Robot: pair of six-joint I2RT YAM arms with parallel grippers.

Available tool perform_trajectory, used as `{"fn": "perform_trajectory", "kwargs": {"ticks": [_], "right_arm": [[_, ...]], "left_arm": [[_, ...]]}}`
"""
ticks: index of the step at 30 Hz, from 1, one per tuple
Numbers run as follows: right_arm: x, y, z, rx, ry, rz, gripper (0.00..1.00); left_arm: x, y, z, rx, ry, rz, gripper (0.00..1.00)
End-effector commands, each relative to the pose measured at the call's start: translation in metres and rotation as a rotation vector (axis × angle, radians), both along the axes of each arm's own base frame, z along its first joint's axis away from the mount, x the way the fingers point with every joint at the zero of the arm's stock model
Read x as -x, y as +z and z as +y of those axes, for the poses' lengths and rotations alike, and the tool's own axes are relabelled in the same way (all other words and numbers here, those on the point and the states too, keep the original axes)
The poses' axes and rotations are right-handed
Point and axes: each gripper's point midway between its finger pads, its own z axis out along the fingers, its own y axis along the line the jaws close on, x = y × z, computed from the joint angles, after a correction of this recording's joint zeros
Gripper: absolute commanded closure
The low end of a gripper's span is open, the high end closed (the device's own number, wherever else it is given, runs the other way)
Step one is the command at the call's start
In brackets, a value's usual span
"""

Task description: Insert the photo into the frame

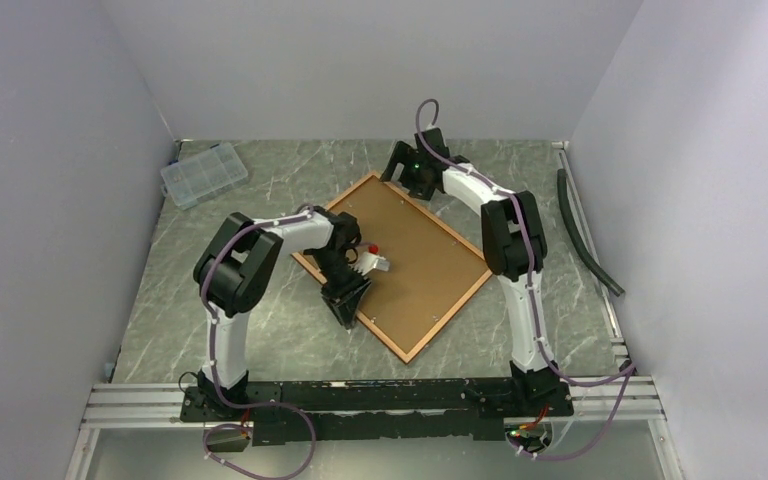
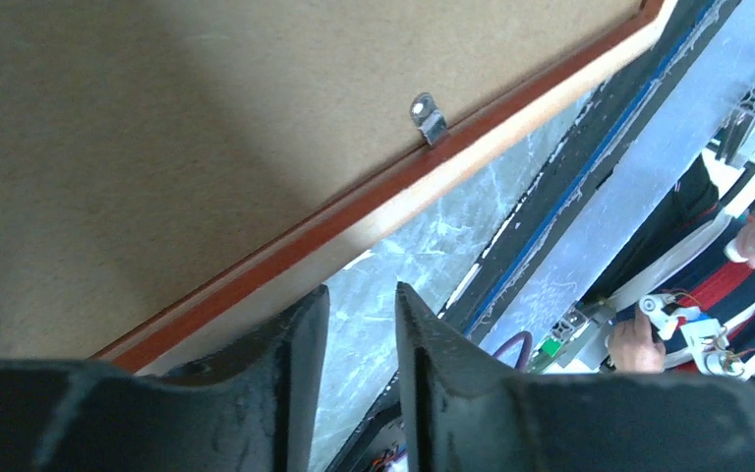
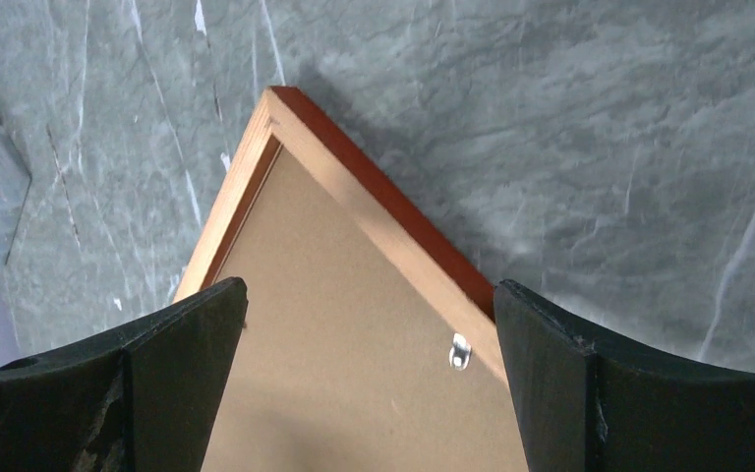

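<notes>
— top external view first: where's the frame [image 1: 450, 316]?
— flat on the marble table [image 1: 260, 340], back up, with the brown backing board [image 1: 425, 265] filling it. its near-left edge runs just under the left gripper [image 1: 348, 312].
— holding anything?
— no. its jaws are a narrow slit apart with bare table showing through, and the red-orange rim is just beside one finger. a metal clip [image 2: 428, 116] sits on that rim, ahead of the tips.
— and the right gripper [image 3: 369, 290]?
— spread wide and empty, with the frame's far corner lying between its fingers.
</notes>
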Motion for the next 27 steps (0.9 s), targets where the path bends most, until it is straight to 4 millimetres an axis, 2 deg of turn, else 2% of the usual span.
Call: {"fn": "perform_trajectory", "kwargs": {"ticks": [1,4,5,8,11,15,16,19,22,27], "right_arm": [[0.015,0.061,-0.018,-0.036,-0.003,-0.003,0.0],[0.023,0.09,-0.059,-0.026,-0.084,-0.05,0.0],[0.029,0.099,-0.069,-0.014,-0.107,-0.072,0.0],[0.062,0.109,-0.089,0.037,-0.139,-0.072,0.0],[0.108,0.099,-0.098,0.029,-0.154,-0.019,0.0],[0.179,0.068,-0.105,0.011,-0.135,0.083,0.0],[0.203,0.053,-0.11,0.024,-0.13,0.134,0.0],[0.254,0.034,-0.116,0.025,-0.1,0.209,0.0],[0.292,0.025,-0.128,0.042,-0.091,0.257,0.0],[0.318,0.013,-0.131,0.018,-0.087,0.311,0.0]], "left_arm": [[-0.042,0.01,-0.013,0.108,-0.027,-0.176,0.56],[-0.055,0.049,0.005,0.164,0.018,-0.19,0.46],[-0.066,0.063,0.015,0.187,0.053,-0.208,0.45],[-0.111,0.095,0.04,0.217,0.141,-0.307,0.43],[-0.167,0.104,0.069,0.179,0.242,-0.405,0.41],[-0.246,0.084,0.105,0.129,0.44,-0.453,0.43],[-0.261,0.071,0.112,0.115,0.497,-0.432,0.43],[-0.293,0.056,0.124,0.13,0.587,-0.435,0.44],[-0.299,0.038,0.124,0.132,0.607,-0.412,0.46],[-0.29,0.014,0.123,0.127,0.604,-0.371,0.47]]}}
